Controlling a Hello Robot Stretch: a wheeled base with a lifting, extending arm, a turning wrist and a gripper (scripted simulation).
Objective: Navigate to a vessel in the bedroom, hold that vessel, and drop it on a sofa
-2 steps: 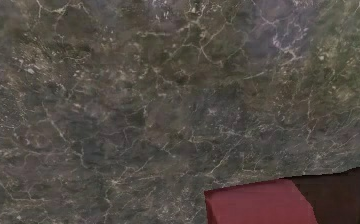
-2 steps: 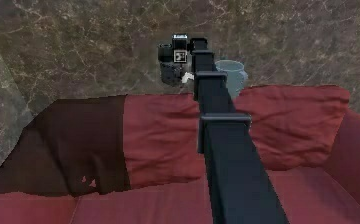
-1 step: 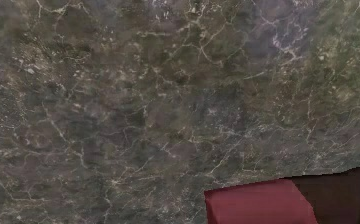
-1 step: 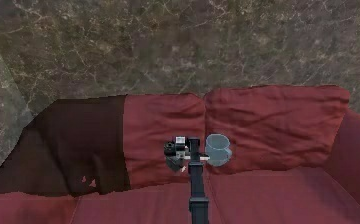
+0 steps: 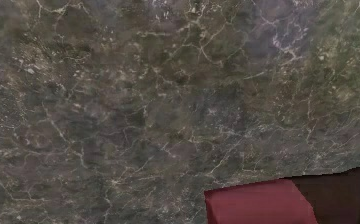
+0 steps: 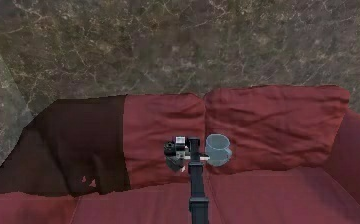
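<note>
Pincer out over the red sofa, a round vessel just beside it.

The dark two-finger pincer (image 6: pixel 176 150), at the end of the dark square arm bar (image 6: pixel 196 190), reaches across the seat of the plush red fabric sofa (image 6: pixel 278 120) to where the seat meets the back cushions. I cannot tell whether its fingers are apart or together, nor whether it holds anything. Just to its right in the arm side view is a small, round, pale blue-grey translucent vessel (image 6: pixel 219 150), near the middle of the sofa; whether it hangs or rests there is unclear. The long reach probably serves to land the drop well in from the seat's front edge. A dark brown covering (image 6: pixel 73 140) lies over the sofa's left end. A mottled grey-brown stone surface (image 6: pixel 188 40) spreads beyond the sofa's back edge.
</note>
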